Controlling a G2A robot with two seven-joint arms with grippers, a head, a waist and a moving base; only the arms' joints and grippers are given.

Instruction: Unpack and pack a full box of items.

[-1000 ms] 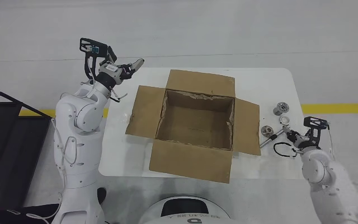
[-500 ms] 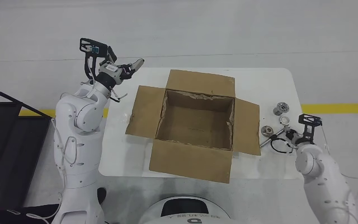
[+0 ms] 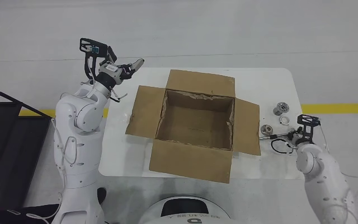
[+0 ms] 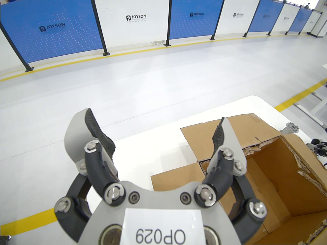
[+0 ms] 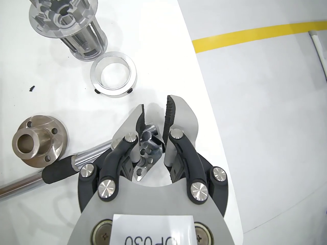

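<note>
An open cardboard box (image 3: 190, 159) stands in the middle of the white table (image 3: 263, 84), and its inside looks bare. Right of it lie a slotted metal cylinder (image 5: 63, 19), a silver ring (image 5: 113, 77), a brass flange (image 5: 38, 141) and a chrome rod (image 5: 89, 154) with a black sleeve. My right gripper (image 5: 154, 118) is at the table's right edge, shut on the rod's holed end piece. My left gripper (image 4: 155, 118) hangs open with nothing in it, above the table's far left corner, beside the box (image 4: 230, 133).
The cylinder (image 3: 281, 107), ring (image 3: 285, 119) and flange (image 3: 267, 130) sit close together between the box's right flap and the table edge. Bare table lies left of the box and along its far side. A yellow floor line runs past the table.
My right arm has shifted a little inward and toward the far side, onto the rod's end. The rod's angle on the table has changed slightly. The left arm has not moved.
</note>
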